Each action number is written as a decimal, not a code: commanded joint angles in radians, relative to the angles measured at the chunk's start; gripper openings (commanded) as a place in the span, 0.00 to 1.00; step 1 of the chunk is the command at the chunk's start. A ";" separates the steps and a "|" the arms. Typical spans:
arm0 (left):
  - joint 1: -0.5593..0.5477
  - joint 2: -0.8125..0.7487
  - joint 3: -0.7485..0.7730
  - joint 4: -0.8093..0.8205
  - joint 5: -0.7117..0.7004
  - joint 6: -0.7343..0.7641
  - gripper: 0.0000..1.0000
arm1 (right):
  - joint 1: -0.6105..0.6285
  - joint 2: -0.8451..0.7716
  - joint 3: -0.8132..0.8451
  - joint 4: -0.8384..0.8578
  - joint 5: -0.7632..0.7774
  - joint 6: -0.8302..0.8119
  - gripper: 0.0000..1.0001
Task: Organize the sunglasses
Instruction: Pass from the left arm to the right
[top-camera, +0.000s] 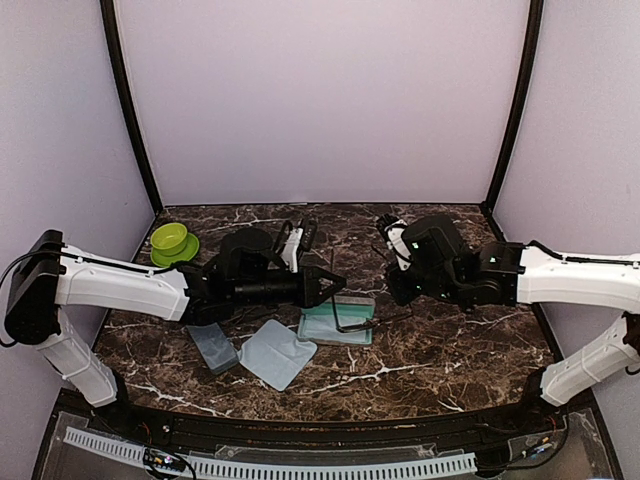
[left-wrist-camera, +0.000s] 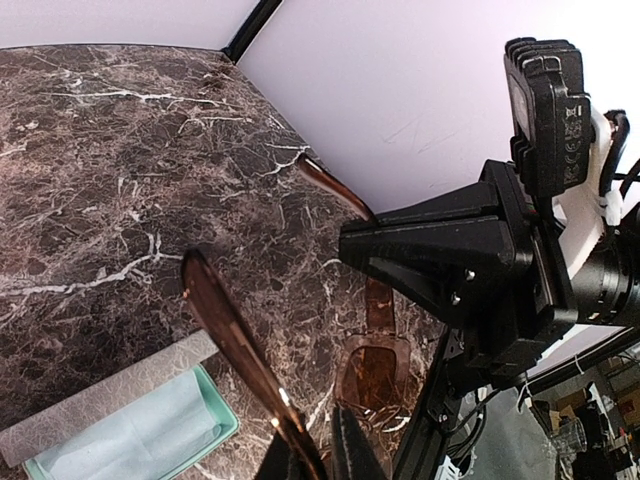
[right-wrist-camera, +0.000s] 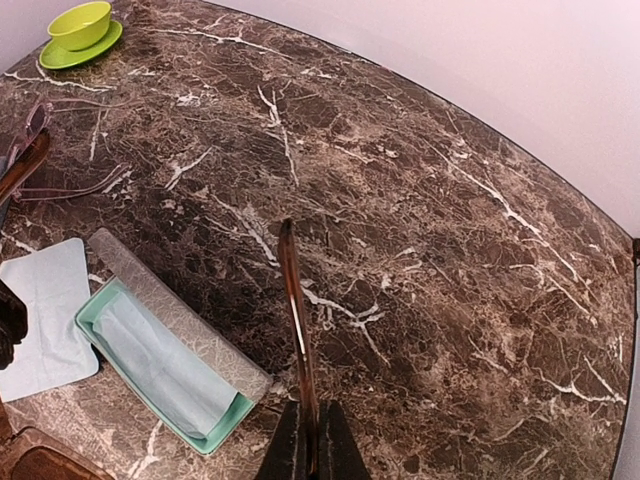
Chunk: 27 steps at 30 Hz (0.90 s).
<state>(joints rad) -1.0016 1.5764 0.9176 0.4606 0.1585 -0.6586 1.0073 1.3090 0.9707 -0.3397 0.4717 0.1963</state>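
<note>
Clenched tight, the right gripper (right-wrist-camera: 310, 452) pinches one thin brown temple arm of the dark-framed, brown-lensed sunglasses (left-wrist-camera: 375, 372). The left gripper (left-wrist-camera: 308, 455) is closed on the other arm, so the pair is held spread between the two.

Beneath both grippers lies the dark brown marble table (top-camera: 450, 350) with white veins. Below and to the left of the right gripper's fingers sits the open grey rectangular case (right-wrist-camera: 180, 315) with its teal lining and a folded pale cloth inside. Just past the case, further from that gripper, is a loose pale blue-grey square cloth (right-wrist-camera: 40, 310).

The sunglasses look light and rigid, but probably delicate at the hinges. Each temple arm is a narrow, smooth strip that could slip or twist between the pads, and pulling the arms apart could strain them. A hold near the hinge or on the front frame seems safer than one far out on an arm, and keeps the pads off the lenses.
</note>
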 joint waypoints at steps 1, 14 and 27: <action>-0.003 0.000 0.026 -0.013 -0.008 0.014 0.00 | 0.007 -0.005 0.031 0.006 0.049 0.026 0.00; -0.003 0.008 0.021 0.009 0.002 0.023 0.00 | -0.047 -0.030 0.030 -0.023 0.042 0.084 0.00; -0.003 -0.005 -0.004 0.113 0.050 0.112 0.51 | -0.047 -0.036 -0.006 -0.002 0.011 0.077 0.00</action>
<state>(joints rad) -1.0019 1.5898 0.9173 0.5236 0.1844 -0.6003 0.9668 1.3003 0.9745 -0.3569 0.4812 0.2672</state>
